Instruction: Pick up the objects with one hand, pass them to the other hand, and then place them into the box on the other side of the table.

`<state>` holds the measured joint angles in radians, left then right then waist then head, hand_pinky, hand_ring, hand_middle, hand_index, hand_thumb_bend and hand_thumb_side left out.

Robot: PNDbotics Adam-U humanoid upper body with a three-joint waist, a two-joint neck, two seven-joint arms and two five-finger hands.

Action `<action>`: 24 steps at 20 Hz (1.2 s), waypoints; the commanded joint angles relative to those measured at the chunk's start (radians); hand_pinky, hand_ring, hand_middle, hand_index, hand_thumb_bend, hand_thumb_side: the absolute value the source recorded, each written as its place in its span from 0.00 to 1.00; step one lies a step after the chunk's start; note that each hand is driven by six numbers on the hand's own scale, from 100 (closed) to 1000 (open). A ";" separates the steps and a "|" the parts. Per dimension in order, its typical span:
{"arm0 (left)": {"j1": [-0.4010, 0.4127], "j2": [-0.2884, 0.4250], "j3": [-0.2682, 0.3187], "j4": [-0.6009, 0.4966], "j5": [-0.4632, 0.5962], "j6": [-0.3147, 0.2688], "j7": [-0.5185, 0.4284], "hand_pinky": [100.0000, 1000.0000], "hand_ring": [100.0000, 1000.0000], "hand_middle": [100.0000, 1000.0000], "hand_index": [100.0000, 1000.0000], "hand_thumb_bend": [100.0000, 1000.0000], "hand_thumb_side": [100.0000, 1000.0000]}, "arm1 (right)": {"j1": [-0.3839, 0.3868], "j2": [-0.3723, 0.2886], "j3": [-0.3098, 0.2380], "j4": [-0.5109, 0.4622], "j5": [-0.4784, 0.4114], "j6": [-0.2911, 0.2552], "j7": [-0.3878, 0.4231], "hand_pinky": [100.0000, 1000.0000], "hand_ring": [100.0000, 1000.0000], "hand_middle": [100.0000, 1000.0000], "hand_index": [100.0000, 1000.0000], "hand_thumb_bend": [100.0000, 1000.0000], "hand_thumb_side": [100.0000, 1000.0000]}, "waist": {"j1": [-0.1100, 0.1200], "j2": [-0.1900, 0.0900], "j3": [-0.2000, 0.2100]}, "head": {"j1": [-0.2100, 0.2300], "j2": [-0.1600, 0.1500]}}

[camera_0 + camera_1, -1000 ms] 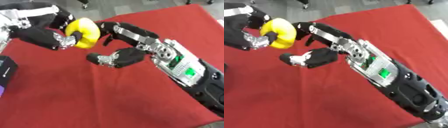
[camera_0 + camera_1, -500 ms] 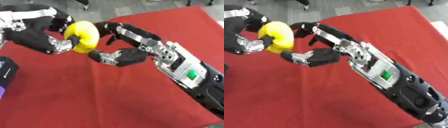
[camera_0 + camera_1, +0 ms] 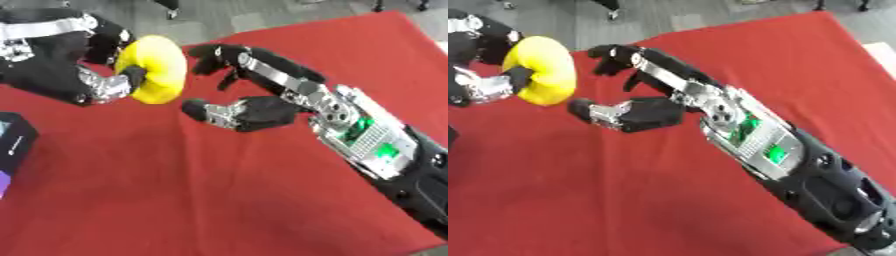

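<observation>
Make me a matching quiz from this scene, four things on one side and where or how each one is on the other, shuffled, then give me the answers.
Things:
1. yellow object
2. left hand
3. right hand
4. dark box

States:
A. open, fingers spread, apart from the yellow thing
B. at the left edge of the red cloth
C. held up above the cloth
D. curled round the yellow thing

Pairs: 1-C, 2-D, 3-A, 4-B
</observation>
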<state>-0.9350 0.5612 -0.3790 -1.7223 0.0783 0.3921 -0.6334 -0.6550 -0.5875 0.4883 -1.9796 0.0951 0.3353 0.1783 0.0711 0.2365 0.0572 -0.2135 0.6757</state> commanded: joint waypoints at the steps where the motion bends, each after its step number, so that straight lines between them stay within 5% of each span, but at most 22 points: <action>1: -0.003 0.047 0.041 -0.009 -0.001 0.002 0.044 0.72 0.56 0.48 0.59 0.00 0.24 | -0.002 -0.023 -0.015 -0.020 0.009 -0.003 -0.004 0.70 0.85 0.76 0.94 0.35 0.65 | -0.003 0.000 0.000 | 0.004 -0.012; 17: 0.166 0.223 0.218 0.082 -0.094 -0.025 0.300 0.72 0.54 0.47 0.58 0.00 0.24 | 0.038 -0.066 -0.073 -0.020 -0.012 -0.034 -0.088 0.70 0.85 0.76 0.94 0.29 0.58 | -0.016 0.003 0.001 | 0.143 -0.011; 24: 0.227 0.248 0.268 0.169 -0.205 -0.051 0.377 0.72 0.55 0.48 0.59 0.00 0.20 | 0.089 -0.086 -0.132 -0.020 -0.025 -0.015 -0.189 0.69 0.85 0.76 0.93 0.08 0.55 | -0.029 0.006 0.006 | 0.182 -0.014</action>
<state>-0.6971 0.7656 -0.1367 -1.5601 -0.1069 0.3465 -0.2718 -0.5571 -0.6477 0.3791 -1.9796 0.0753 0.3144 0.0092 0.0536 0.2413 0.0627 -0.0398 0.6738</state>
